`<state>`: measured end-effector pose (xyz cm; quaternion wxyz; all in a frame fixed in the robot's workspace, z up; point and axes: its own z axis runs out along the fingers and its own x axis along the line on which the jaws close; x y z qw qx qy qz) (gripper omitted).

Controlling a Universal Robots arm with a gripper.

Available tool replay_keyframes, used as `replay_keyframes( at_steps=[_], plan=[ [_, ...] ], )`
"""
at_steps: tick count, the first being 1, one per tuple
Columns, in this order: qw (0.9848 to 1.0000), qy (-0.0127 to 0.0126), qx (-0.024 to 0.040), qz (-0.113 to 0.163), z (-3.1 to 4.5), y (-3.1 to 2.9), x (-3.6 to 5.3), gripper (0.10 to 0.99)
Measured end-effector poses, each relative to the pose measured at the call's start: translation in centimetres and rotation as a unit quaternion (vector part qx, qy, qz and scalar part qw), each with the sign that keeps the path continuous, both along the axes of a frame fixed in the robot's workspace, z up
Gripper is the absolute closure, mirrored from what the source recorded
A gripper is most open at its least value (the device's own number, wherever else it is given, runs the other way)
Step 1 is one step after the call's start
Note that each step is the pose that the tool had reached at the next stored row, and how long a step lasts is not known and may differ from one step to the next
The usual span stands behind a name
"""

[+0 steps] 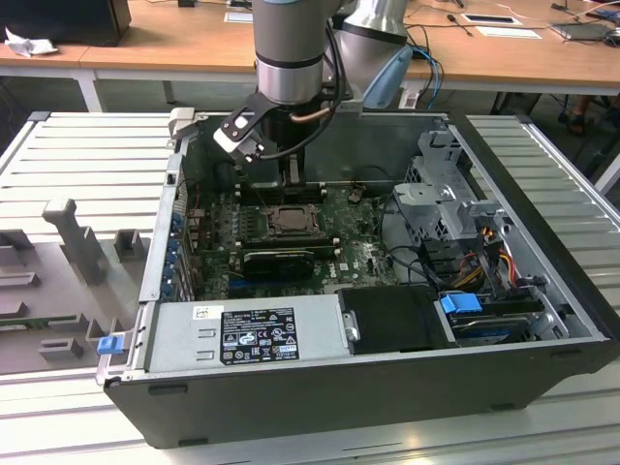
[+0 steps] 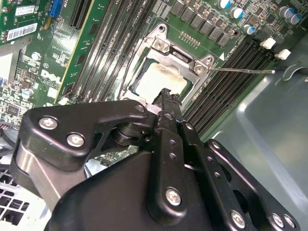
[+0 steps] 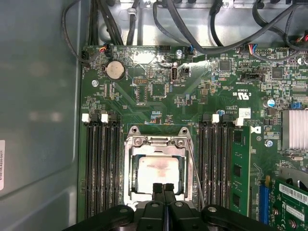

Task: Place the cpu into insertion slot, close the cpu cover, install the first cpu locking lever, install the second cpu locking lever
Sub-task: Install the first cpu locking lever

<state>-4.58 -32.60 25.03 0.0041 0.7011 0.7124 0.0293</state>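
Silver cpu (image 3: 158, 169) sat under the closed cpu cover (image 3: 131, 166) | gripper (image 3: 163, 186) was pinched shut, empty | one thin lever (image 2: 240, 70) looked not locked yet

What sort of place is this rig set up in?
Probably a robotics lab or test workshop: an open desktop computer case on a slatted aluminium table, a robot arm over its motherboard, and wooden desks behind.
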Motion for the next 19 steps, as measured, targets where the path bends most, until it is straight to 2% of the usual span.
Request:
replay_keyframes(
  at_steps=[12, 19],
  plan=[
    [1.0, 0.0, 0.0, 0.0, 0.48, 0.0, 0.0, 0.98],
    [1.0, 0.0, 0.0, 0.0, 2.01, 0.0, 0.0, 0.98]
  ],
)
